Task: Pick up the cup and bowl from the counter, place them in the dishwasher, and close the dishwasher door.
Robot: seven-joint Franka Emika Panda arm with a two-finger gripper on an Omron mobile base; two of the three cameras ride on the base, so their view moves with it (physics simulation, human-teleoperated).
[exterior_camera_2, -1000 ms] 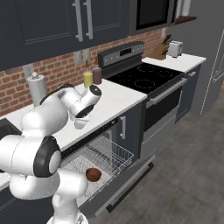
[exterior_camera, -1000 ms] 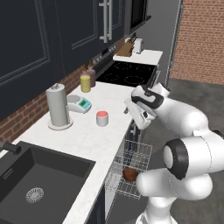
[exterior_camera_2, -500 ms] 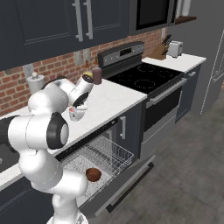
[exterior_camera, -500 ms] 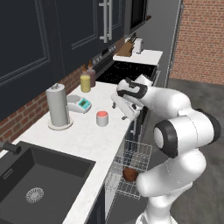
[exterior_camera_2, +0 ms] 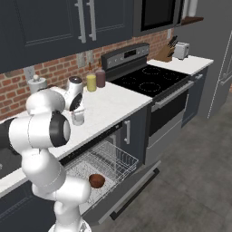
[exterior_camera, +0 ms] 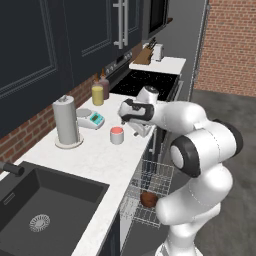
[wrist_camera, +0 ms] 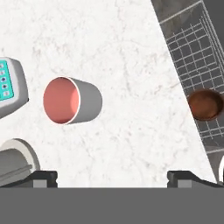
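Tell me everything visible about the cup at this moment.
The cup is a small, short cylinder, pale grey-white outside with a salmon-red inside and top. It stands upright on the white speckled counter, between the teal-and-white scale and the counter's front edge. Nothing but the counter touches it; the open gripper hangs beside it, apart from it.

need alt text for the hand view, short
Looking down on a white speckled counter, a small grey cup with a salmon-red inside stands upright, with the open gripper above it and empty. A teal-and-white kitchen scale sits at left; at right, a brown bowl rests in the dishwasher's wire rack.
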